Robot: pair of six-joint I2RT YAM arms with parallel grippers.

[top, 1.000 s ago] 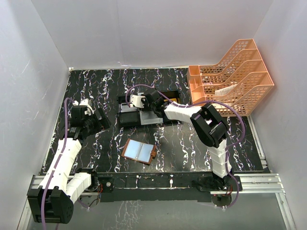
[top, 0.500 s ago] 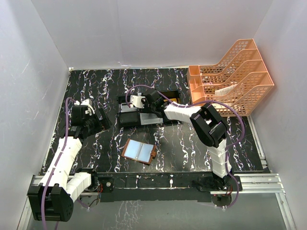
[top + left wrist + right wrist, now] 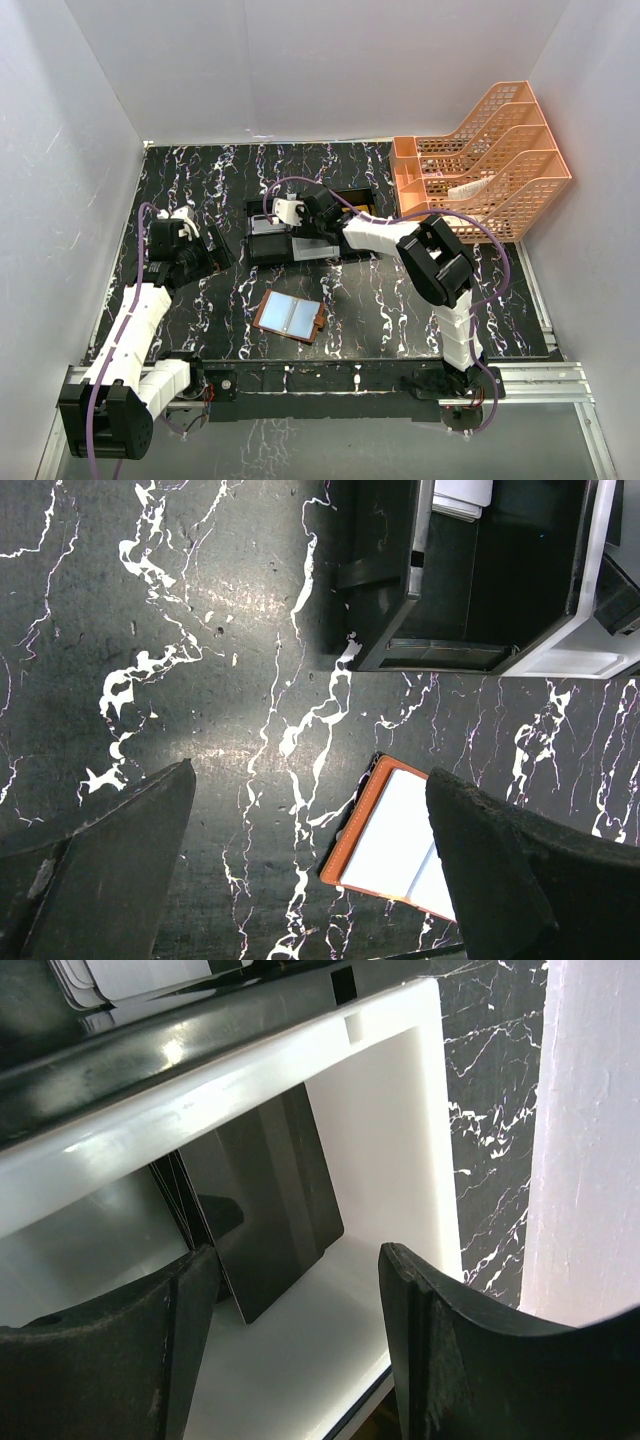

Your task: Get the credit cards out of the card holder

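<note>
1. You cannot tell whether the card holder [image 3: 289,316] has anything left in it: it lies open with its pale inner pockets up, but they look like plain panels from above. In the left wrist view one finger [image 3: 500,860] and the bottom edge hide part of it.
2. The credit cards [image 3: 462,495] show only as a pale stack in the black compartment of the tray [image 3: 262,243], cut off by the top of both wrist views. You cannot tell how many there are.
3. A dark flat plate [image 3: 275,1210] leans in the tray's white compartment; you cannot make out what it is.
4. There is bare worktop [image 3: 400,300] on every side of the card holder. The tray stands further back, and an orange file rack [image 3: 490,160] fills the far right corner against the wall.
5. The left end effector [image 3: 312,772] hangs above the worktop with its jaws spread wide and nothing between them. The card holder lies just off to one side of it, apart from both fingers.
6. The right end effector [image 3: 295,1260] is at the tray, over the white compartment, jaws apart and gripping nothing (the card holder is well apart from it, nearer the arm bases).
</note>
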